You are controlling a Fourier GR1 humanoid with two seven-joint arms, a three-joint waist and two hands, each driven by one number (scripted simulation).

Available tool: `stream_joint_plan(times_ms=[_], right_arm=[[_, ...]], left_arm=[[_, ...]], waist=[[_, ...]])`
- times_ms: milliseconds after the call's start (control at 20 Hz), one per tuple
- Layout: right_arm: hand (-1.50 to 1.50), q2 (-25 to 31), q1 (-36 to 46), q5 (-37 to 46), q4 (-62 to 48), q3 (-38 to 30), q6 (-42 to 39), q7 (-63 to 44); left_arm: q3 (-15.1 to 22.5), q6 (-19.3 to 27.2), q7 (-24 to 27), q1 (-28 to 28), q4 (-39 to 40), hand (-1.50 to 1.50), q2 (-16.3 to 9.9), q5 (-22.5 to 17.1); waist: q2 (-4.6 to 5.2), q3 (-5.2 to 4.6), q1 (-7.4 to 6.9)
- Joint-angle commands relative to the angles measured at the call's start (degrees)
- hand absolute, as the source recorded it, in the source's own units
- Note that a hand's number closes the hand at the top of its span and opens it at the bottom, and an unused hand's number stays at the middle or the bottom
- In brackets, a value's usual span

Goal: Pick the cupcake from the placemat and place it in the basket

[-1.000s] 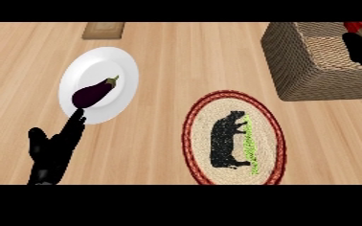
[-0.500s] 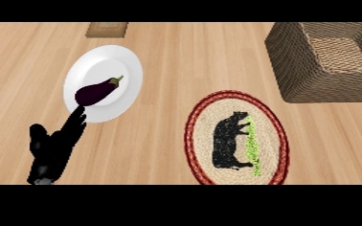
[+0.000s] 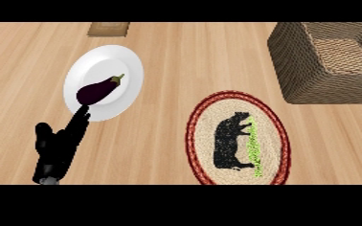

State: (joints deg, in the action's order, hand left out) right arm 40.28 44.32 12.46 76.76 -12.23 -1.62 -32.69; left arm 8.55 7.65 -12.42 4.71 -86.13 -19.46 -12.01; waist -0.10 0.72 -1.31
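The left hand [image 3: 60, 146] shows at the lower left of the head view, its fingers straight and apart from any object, holding nothing; it is resting, with the fingertips up beside the lower rim of a white plate [image 3: 127, 62]. An aubergine [image 3: 97, 90] lies on that plate, just above the fingertips; whether they touch it cannot be told. The right hand does not appear in the view, so its state cannot be reported. To the right of the left hand, well apart from it, lies the placemat [image 3: 205, 139], an oval woven mat with a red border and a black animal figure beside a green strip. No cupcake is visible on the placemat or anywhere else on the counter. The basket [image 3: 300, 67] stands at the upper right, near the placemat's far end; its opening is partly cut by the view's edge, and no cupcake can be made out in the part of the interior that shows. A small tan object [image 3: 109, 28] sits at the top edge of the counter. Judged from this layout, the pick step is no longer pending, since the placemat carries nothing; the cupcake is either with the unseen right hand or already in the hidden part of the basket. The next move therefore calls for confirming the cupcake's location before any further reach.
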Motion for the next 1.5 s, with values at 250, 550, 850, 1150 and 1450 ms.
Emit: stream_joint_plan(times_ms=[250, 550, 850, 1150, 1450], right_arm=[[1.50, -4.7, -1.8, -2.6, -15.5, -5.3, 4.0, 14.5], [1.50, -2.5, 1.4, -2.8, -24.7, -6.7, 2.2, 21.4], [1.50, 2.2, -3.8, 6.4, -31.6, -2.9, 4.9, 27.3], [-1.50, 7.6, -0.1, 6.5, -38.0, -5.2, 3.3, 33.8], [-1.50, 6.0, 3.3, 4.2, -38.9, -7.9, 5.3, 32.6]], left_arm=[[0.1, -0.5, -2.5, 3.8, 2.8, 0.00, 0.7, 0.1], [0.8, -0.2, -4.4, 2.7, 1.9, 0.00, 1.8, 0.9], [-1.2, -2.2, -3.0, 1.6, 4.3, 0.00, 0.9, -0.3], [0.0, -1.2, -0.5, 3.5, 5.3, 0.00, 2.4, 2.4], [-0.7, -1.3, -3.7, 1.3, 4.0, 0.00, 2.4, 2.2]], waist=[[0.59, -0.65, -0.09], [0.57, -0.66, -0.18], [0.84, -0.64, -0.09], [0.84, -0.62, -0.38], [0.45, -0.67, 0.30]])
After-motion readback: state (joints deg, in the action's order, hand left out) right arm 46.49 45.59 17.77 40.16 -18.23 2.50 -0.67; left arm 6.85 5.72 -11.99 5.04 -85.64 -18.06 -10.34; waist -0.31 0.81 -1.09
